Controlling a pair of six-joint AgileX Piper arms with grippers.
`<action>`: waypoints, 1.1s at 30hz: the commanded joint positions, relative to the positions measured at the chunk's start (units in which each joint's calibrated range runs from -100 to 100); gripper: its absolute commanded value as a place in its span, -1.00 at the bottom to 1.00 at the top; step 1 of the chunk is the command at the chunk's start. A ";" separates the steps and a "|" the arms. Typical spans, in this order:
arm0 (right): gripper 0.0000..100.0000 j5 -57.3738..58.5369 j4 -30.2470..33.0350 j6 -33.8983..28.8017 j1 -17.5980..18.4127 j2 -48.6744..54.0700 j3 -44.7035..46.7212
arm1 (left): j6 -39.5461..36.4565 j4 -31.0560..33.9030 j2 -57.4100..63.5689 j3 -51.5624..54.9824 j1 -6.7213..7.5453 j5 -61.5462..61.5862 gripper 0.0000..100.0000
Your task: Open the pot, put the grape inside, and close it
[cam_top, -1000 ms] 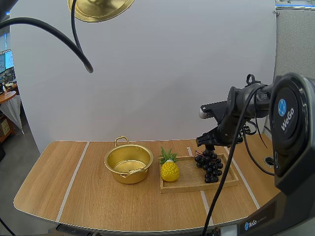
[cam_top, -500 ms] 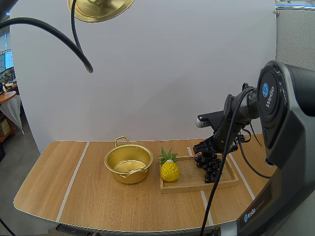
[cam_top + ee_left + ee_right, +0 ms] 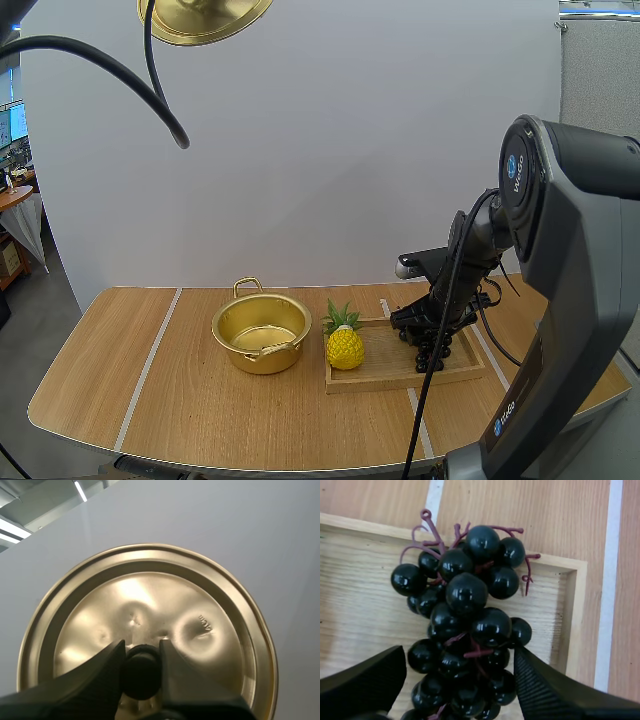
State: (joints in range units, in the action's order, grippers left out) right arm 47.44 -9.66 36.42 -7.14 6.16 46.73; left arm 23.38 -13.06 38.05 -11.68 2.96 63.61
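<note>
Right gripper (image 3: 425, 322) is down over the wooden tray (image 3: 400, 372), fingers (image 3: 365, 680) spread, one on each side of the grape bunch (image 3: 466, 592). Can't tell whether the pads touch the berries. The grapes lie in the tray, at its 3 o'clock end, with the stems pointing toward the rim. A toy pineapple (image 3: 344, 345) stands upright at the tray's 9 o'clock end, apart from the grapes.

The pot (image 3: 261, 333) is open and sits on the counter (image 3: 190, 400) just beside the tray, at the tray's 9 o'clock. One handle is at the pot's 12 o'clock.

Left gripper (image 3: 141, 652) is pinching the black knob (image 3: 141, 676) of the lid (image 3: 145, 610), one finger on either side. In the high view the lid hangs at 11 o'clock, well above the counter and clear of the pot.
</note>
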 commanded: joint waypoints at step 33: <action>-1.00 -2.53 -1.25 0.08 -0.18 -2.91 -0.24 | -0.52 0.39 0.26 -0.40 0.18 -1.38 -1.00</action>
State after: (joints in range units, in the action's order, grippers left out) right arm 42.90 -10.25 36.62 -7.20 3.25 46.34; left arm 23.38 -13.06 38.05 -11.68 2.96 63.61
